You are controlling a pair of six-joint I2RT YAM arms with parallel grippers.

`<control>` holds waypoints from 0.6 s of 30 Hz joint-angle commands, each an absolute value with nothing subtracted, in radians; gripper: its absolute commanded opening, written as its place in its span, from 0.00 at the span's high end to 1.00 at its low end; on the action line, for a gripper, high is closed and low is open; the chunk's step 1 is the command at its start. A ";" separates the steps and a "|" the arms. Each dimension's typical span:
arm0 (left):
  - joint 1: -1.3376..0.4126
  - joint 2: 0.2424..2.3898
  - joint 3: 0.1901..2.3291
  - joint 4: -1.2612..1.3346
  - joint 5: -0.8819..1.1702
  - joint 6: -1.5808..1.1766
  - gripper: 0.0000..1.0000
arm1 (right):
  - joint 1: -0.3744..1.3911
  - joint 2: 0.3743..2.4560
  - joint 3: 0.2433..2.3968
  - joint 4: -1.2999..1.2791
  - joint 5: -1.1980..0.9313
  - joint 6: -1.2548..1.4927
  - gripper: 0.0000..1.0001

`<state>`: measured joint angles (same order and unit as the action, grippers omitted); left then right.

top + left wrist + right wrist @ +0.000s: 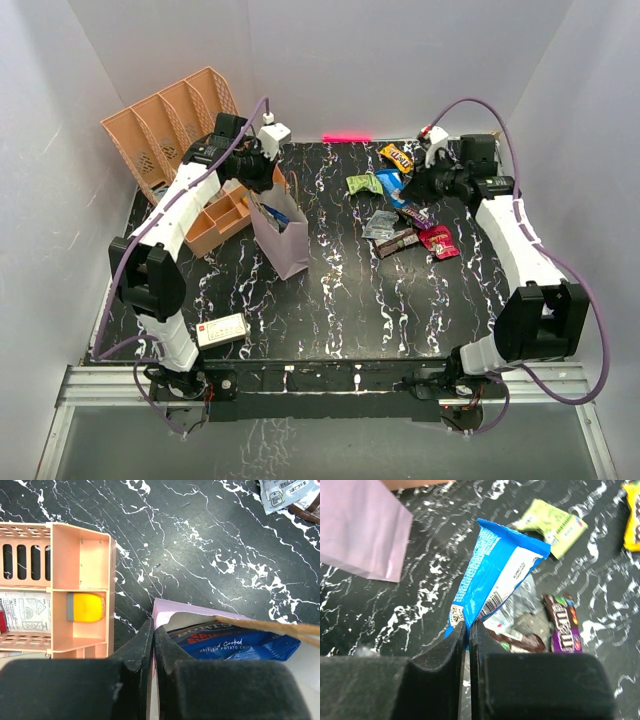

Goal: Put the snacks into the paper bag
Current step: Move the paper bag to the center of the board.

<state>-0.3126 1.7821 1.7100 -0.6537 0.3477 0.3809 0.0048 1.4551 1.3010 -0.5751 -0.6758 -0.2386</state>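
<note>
The mauve paper bag (283, 238) stands upright left of centre. My left gripper (264, 190) is shut on the bag's far rim (165, 611); its fingertips meet on the paper wall (153, 628). A large blue crisp packet (235, 642) lies inside the bag. My right gripper (413, 192) is shut on a small blue-and-white packet (495, 575), held above the table. Below it lie a green packet (364, 184), a yellow-brown one (397, 156), a silver one (380, 224), a dark brown one (397, 241) and a red one (439, 242).
A tall peach slotted organiser (170, 125) stands at the back left. A low peach tray (220, 220) sits beside the bag, with a yellow object (86, 607) in it. A white box with a red mark (222, 329) lies near the front left.
</note>
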 commanded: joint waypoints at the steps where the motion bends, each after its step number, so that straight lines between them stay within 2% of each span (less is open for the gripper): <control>1: -0.306 1.789 1.765 -0.643 0.368 0.370 1.00 | 0.084 1.410 1.371 -0.549 -0.680 -0.278 0.92; 7: -0.298 1.794 1.754 -0.635 0.359 0.374 0.98 | 0.150 1.394 1.398 -0.563 -0.766 -0.303 0.92; 10: -0.296 1.775 1.745 -0.622 0.356 0.365 0.91 | 0.182 1.382 1.402 -0.560 -0.804 -0.312 0.92; 14: -0.295 1.727 1.725 -0.589 0.334 0.357 0.75 | 0.243 1.358 1.422 -0.568 -0.834 -0.330 0.92; 18: -0.294 1.677 1.699 -0.555 0.301 0.358 0.65 | 0.313 1.349 1.463 -0.586 -0.844 -0.348 0.92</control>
<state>-0.3019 1.7844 1.7157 -0.6022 0.3286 0.3626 0.2588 1.3945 1.3754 -0.6014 -0.7921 -0.3153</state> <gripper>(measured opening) 0.315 0.087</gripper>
